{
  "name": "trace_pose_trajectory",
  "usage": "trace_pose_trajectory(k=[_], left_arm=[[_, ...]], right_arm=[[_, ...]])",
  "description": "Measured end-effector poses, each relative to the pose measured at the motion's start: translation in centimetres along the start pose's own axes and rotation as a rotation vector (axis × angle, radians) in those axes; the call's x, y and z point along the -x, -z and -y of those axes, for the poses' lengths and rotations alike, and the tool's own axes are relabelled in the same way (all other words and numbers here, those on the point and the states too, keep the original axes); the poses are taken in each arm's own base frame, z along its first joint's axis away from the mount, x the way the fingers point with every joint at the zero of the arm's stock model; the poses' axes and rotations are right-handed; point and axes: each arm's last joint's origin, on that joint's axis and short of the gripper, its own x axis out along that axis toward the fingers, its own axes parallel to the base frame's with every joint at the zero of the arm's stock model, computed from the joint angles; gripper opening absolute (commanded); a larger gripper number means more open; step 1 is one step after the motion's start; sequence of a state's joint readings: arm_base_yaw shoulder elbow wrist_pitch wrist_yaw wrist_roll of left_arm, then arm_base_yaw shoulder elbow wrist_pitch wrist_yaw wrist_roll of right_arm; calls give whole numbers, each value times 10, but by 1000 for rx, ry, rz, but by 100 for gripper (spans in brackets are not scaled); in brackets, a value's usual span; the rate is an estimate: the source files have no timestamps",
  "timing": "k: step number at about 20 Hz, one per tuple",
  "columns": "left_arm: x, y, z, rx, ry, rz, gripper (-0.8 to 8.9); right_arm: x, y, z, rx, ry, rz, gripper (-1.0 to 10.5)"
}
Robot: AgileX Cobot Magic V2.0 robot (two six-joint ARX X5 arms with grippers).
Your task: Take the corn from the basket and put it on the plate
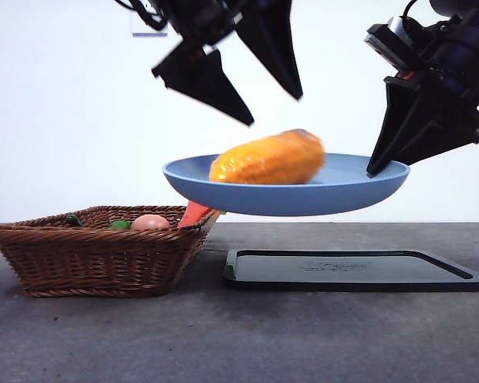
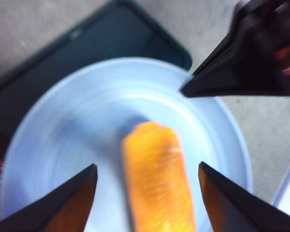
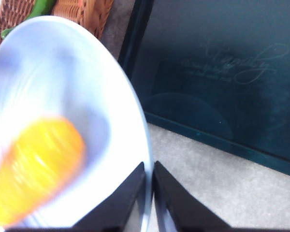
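With the corn (image 1: 267, 159) already lying in the plate (image 1: 351, 195), the left pincer (image 1: 251, 84) hangs open above it; the right pincer (image 3: 150, 200) grips the plate's rim, holding it above the surface, so only lowering remains.

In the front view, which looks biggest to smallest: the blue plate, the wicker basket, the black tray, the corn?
1. Black tray, widest
2. Plate, nearly as wide; it is held up by the right gripper, so nearness may skew this
3. Basket, a bit narrower but taller
4. Corn, clearly smallest
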State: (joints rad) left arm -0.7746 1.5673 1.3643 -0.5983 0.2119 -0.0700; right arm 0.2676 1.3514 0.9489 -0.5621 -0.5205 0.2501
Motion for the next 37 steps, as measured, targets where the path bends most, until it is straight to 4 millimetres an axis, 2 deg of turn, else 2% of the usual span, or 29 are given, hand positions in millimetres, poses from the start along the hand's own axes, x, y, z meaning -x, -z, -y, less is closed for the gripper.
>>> trace_pose_trajectory(k=[3, 8, 11, 14, 18, 24, 30, 34, 37], left_arm=[[29, -4, 6, -16, 5, 76, 343], [81, -6, 18, -46, 15, 216, 342], [104, -4, 23, -58, 19, 272, 342], [118, -2, 26, -64, 21, 301, 342], [123, -1, 27, -57, 23, 311, 342], [123, 0, 27, -44, 25, 310, 342], [123, 0, 27, -44, 24, 311, 342], [123, 0, 27, -44, 24, 311, 342], [123, 0, 27, -44, 24, 311, 342]], right_arm=[[5, -4, 10, -36, 17, 29, 2], [7, -13, 46, -148, 78, 56, 2], [3, -25, 65, -204, 105, 59, 2], [-3, -45, 78, -224, 115, 66, 2], [-19, -63, 91, -234, 119, 50, 2], [-48, -63, 113, -253, 126, 16, 2], [-52, -63, 116, -228, 126, 15, 12], [-52, -62, 116, -230, 125, 9, 188], [-52, -62, 116, -230, 123, 9, 213]])
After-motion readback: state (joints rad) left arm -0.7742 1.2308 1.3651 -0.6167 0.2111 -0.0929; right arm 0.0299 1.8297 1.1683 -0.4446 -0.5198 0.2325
